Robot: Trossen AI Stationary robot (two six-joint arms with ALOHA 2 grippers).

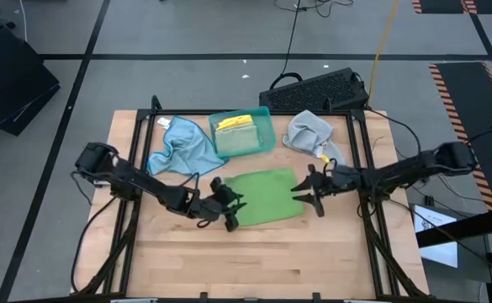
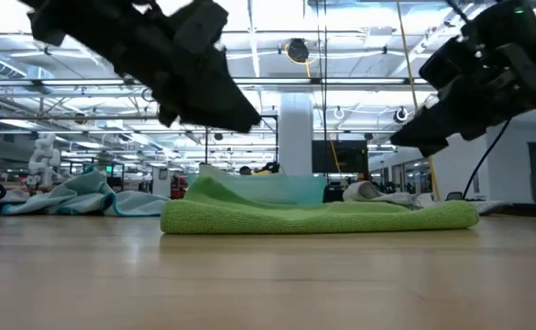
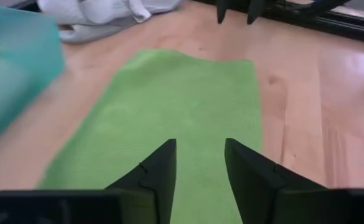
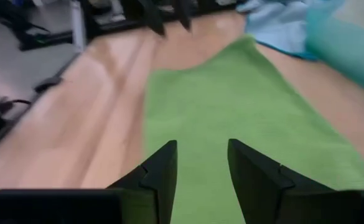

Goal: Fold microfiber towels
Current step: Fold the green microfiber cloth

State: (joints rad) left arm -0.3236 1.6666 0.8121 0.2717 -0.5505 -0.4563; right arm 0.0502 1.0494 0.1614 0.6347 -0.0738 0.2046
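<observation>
A green microfiber towel [image 1: 262,198] lies flat on the table's middle as a long rectangle; in the low view the green towel [image 2: 322,216] looks more than one layer thick. My left gripper [image 3: 200,146] hovers open over its left end, clear of the cloth. My right gripper [image 4: 201,146] hovers open over its right end and also touches nothing. A light blue towel [image 1: 178,147] lies crumpled at the back left. A grey towel [image 1: 311,133] lies bunched at the back right. A yellow towel [image 1: 235,124] rests in the teal tray [image 1: 267,126].
The teal tray stands just behind the green towel, between the blue and grey towels. A black case [image 1: 317,88] lies beyond the table's far edge. Bare wood [image 1: 254,261] stretches from the green towel to the near edge.
</observation>
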